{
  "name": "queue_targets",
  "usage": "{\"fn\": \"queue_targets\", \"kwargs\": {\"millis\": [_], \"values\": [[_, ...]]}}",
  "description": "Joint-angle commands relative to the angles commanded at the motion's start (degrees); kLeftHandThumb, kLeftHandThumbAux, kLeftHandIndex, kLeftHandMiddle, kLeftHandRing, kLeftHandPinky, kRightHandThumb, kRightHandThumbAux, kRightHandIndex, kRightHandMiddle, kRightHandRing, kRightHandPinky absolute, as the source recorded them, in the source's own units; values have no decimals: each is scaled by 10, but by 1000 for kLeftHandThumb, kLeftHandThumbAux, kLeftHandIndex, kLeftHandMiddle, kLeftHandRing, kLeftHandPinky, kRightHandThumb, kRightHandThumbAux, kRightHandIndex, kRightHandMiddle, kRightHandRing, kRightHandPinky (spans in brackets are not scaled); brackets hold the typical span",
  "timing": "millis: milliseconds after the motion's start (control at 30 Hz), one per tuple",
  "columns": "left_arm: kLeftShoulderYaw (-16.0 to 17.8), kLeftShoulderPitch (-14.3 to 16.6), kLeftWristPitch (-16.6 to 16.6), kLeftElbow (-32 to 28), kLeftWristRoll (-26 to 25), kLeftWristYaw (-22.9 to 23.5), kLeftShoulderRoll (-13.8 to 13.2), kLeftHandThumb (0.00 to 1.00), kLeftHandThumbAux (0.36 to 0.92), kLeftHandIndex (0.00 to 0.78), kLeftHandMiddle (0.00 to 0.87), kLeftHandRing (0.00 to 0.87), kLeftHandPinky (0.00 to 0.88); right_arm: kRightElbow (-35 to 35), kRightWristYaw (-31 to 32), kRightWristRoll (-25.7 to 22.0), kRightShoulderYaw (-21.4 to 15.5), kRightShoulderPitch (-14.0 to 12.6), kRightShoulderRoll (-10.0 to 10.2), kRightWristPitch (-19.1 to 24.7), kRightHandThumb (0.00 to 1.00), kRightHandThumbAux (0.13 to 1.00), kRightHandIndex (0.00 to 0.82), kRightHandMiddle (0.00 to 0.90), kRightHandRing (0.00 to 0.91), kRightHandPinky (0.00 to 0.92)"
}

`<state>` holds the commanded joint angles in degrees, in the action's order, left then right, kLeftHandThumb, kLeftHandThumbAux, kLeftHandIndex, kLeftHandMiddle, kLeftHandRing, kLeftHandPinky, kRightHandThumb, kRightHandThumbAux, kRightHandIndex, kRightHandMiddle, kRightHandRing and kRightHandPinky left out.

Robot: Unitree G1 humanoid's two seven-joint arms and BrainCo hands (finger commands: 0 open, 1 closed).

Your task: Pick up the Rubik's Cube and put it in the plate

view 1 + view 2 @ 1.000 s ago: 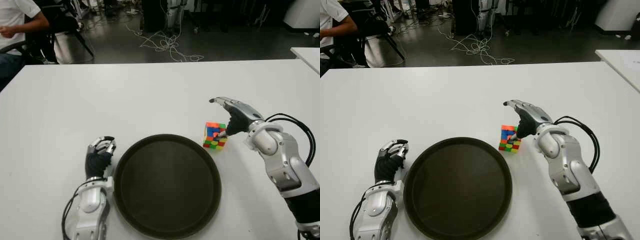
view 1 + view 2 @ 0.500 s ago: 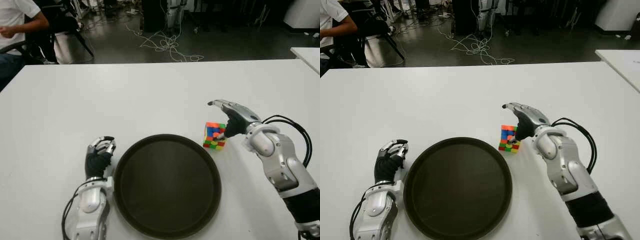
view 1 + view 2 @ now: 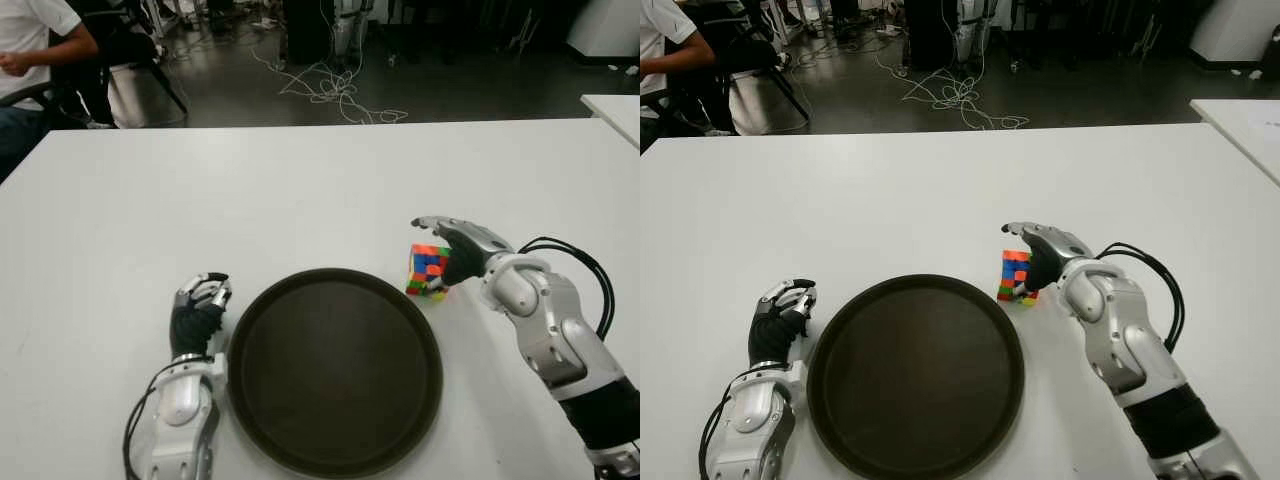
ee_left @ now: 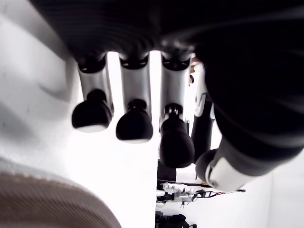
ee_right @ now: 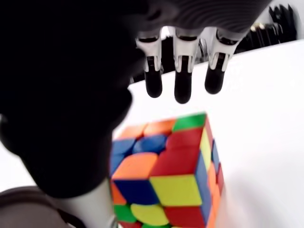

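Note:
The Rubik's Cube [image 3: 428,272] stands on the white table [image 3: 300,200], just off the far right rim of the round dark plate [image 3: 335,368]. It sits flat. My right hand [image 3: 438,242] arches over it from the right. In the right wrist view its fingers [image 5: 183,80] reach past the cube [image 5: 175,175] without touching its top, and the thumb [image 5: 71,142] sits close against the cube's near side. My left hand [image 3: 200,300] shows left of the plate, its fingers [image 4: 135,126] curled on nothing.
A person [image 3: 30,50] sits beyond the table's far left corner. Cables [image 3: 330,95] lie on the floor behind the table. Another white table's corner [image 3: 615,110] shows at the far right.
My right hand has come down and in toward the cube, its fingers curving over it. The cube has not moved. The left hand has not moved.

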<state>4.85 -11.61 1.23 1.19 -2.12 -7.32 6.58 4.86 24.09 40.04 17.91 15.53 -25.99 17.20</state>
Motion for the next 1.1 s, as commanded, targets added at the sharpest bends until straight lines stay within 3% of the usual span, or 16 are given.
{"fn": "queue_targets", "kwargs": {"millis": [233,633,1100], "values": [[3,4,8,10,1,2,-1,709,705,444,792,822,825,-5,-2,-9,-3,-5,0,-16,0,937,60,147,169,195],[1,1,38,19,6,7,-1,707,706,444,792,821,824,-6,15,-12,2,-10,4,-5,0,921,41,154,215,234],[4,-1,6,2,-1,-2,8,707,706,444,795,823,826,-13,5,-15,0,-18,9,-11,0,981,44,150,215,305]]}}
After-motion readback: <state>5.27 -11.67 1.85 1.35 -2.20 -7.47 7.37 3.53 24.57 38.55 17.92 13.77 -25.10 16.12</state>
